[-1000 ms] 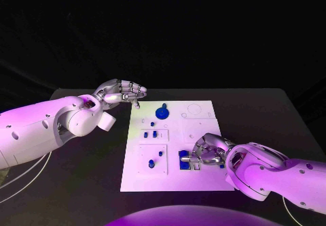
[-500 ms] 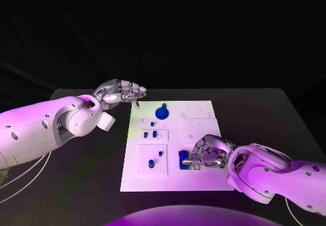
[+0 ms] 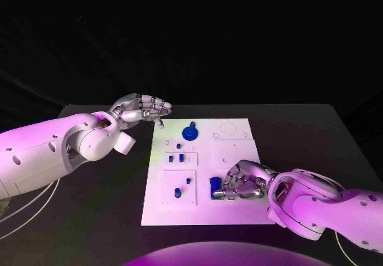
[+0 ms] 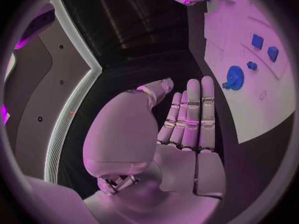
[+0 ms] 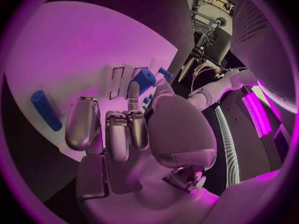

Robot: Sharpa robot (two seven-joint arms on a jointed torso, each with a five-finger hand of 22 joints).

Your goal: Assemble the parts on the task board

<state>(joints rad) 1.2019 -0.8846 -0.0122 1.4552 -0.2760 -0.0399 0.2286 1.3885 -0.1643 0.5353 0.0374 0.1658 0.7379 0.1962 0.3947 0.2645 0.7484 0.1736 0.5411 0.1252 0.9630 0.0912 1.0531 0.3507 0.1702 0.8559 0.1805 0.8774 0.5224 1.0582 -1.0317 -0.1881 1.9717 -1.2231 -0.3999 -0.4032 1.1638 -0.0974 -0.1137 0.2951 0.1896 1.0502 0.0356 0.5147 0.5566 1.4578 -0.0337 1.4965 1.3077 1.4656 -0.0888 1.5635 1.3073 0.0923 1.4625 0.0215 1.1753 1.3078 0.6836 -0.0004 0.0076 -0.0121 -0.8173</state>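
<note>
Head view: parts (image 3: pixel 190 132) on task board (image 3: pixel 239 149)

Black table (image 3: pixel 96 221) before a dark backdrop (image 3: pixel 191 44)

Open board centre (image 3: pixel 231 149); right hand (image 3: pixel 242 183) beside blue parts (image 3: pixel 215 187).

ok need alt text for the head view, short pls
A white task board lies on a black table, with the right robot hand curled over a blue part near its lower middle. The left robot hand hovers off the board's far left corner, near a round blue part.
</note>
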